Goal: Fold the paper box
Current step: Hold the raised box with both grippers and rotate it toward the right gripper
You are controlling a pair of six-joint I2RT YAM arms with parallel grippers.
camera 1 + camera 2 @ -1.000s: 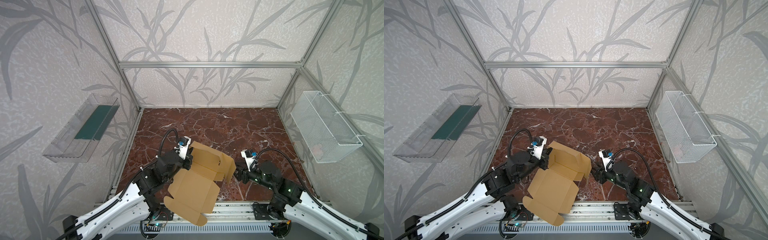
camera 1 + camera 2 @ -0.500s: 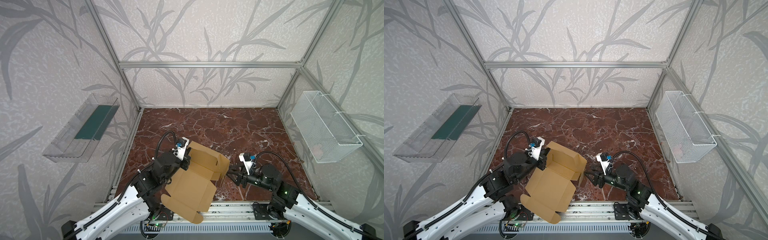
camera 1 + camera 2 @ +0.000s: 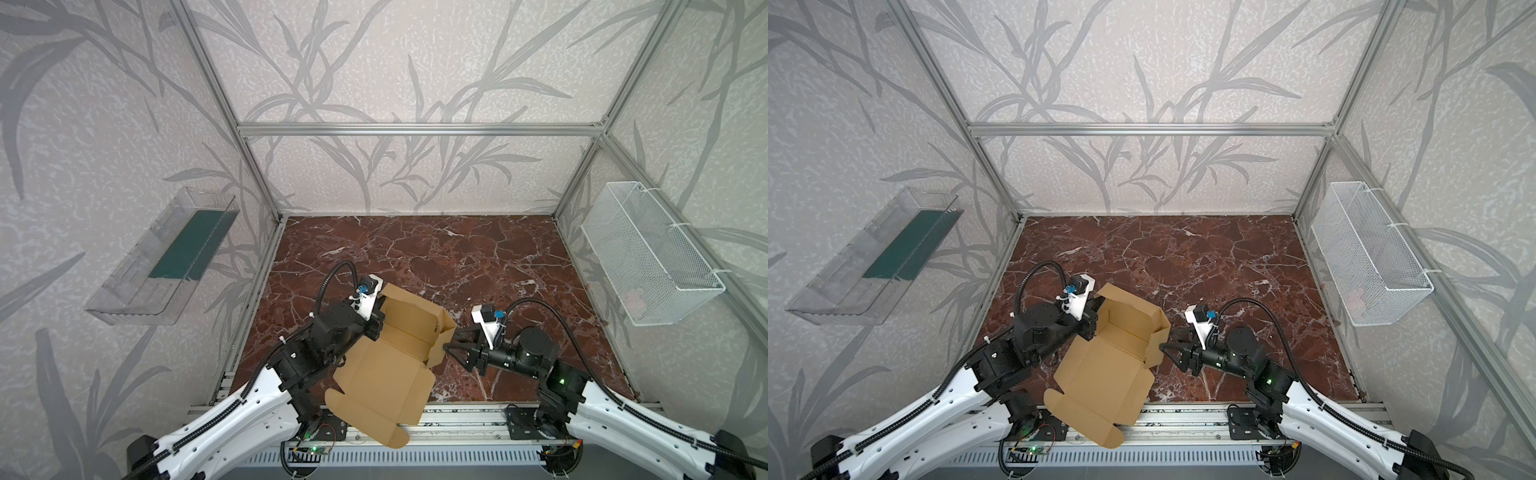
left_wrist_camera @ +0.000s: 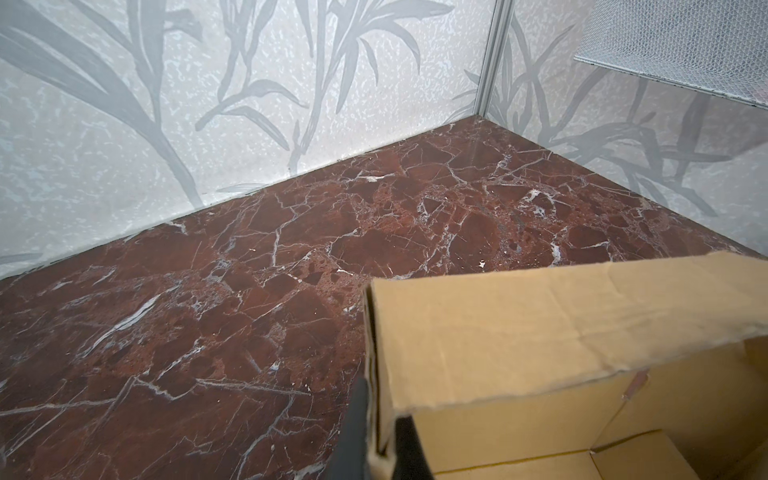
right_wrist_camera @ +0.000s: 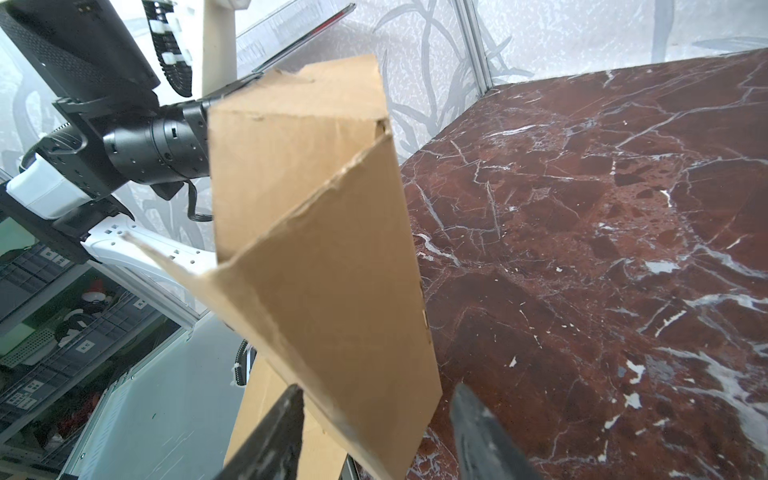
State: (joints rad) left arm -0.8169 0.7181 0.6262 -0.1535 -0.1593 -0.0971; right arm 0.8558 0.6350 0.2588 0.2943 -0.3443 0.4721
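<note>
Over front edge of marble floor [image 3: 457, 257], between both arms: paper box [image 3: 386, 365] [image 3: 1104, 374] half-formed, tilted, held off floor. Far walls raised; flat lid panel hangs out over front rail [image 3: 461, 419]. My left gripper [image 4: 380, 432] clamped tight on corner of box's left wall, cardboard sandwiched between fingers [image 4: 353, 419]. My right gripper [image 5: 374, 415] [image 3: 451, 340] at box's right side, jaws spread apart, loose side flap standing between them, no squeeze visible. Cannot tell whether either right fingertip touches cardboard.
</note>
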